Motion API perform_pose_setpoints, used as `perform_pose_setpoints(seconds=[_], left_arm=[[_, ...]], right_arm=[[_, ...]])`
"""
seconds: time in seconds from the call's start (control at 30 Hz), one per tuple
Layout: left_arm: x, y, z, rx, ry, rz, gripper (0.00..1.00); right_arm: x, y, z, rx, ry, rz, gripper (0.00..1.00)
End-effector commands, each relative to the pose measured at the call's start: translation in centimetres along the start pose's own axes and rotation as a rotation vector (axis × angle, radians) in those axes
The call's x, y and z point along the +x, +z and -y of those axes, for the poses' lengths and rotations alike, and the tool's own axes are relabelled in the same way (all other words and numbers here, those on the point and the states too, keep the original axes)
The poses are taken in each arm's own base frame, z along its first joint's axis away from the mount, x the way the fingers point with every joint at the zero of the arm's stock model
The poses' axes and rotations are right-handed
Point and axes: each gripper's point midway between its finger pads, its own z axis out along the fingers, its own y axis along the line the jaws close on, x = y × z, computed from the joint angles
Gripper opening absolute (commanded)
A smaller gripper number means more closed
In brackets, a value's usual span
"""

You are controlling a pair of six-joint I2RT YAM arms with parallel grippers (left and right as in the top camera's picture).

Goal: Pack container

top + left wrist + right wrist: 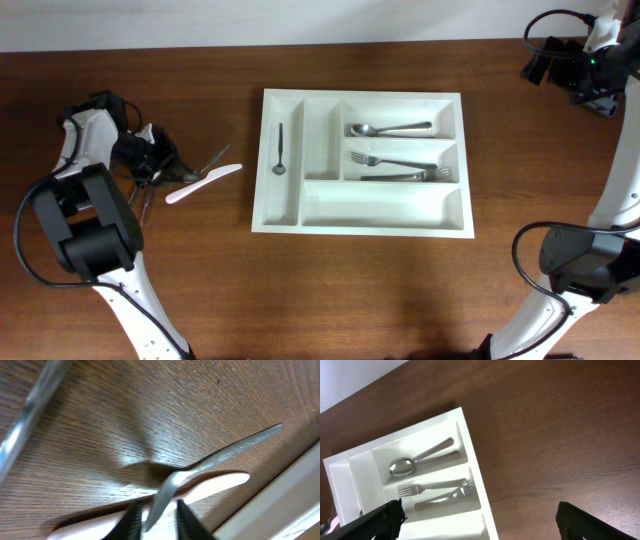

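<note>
White cutlery tray [365, 220] sits mid-table, holding spoons and forks. Left gripper [155, 517], near the left edge, has jaws closing around a metal utensil [220, 455] lying across a white plastic knife [215, 484]. Right gripper [477, 520] idles far right, jaws spread. Risk: lifting drags the knife along.

A dark brown wooden bench [330, 290] with fine lengthwise grain fills nearly the whole overhead view. Along its far edge runs a pale, plain strip of wall or floor [260, 20], which also shows as a light wedge in the upper left corner of the right wrist view. Soft, even light leaves a faint sheen on the wood.
</note>
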Motion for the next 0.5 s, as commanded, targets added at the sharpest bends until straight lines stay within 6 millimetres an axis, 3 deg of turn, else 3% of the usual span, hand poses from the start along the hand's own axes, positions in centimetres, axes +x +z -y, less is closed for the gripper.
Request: perform_pose_setpoints(seconds=[0.0,0.47], left_arm=[[-0.03,0.24,-0.71,-0.025,-0.007,-0.004,0.15],[-0.25,0.25,-0.65,-0.022,-0.002,0.005,0.15]], right_arm=[[0.08,0.40,0.02,0.011,-0.002,-0.009,0.99],[0.08,0.40,0.02,0.011,-0.002,-0.009,0.99]])
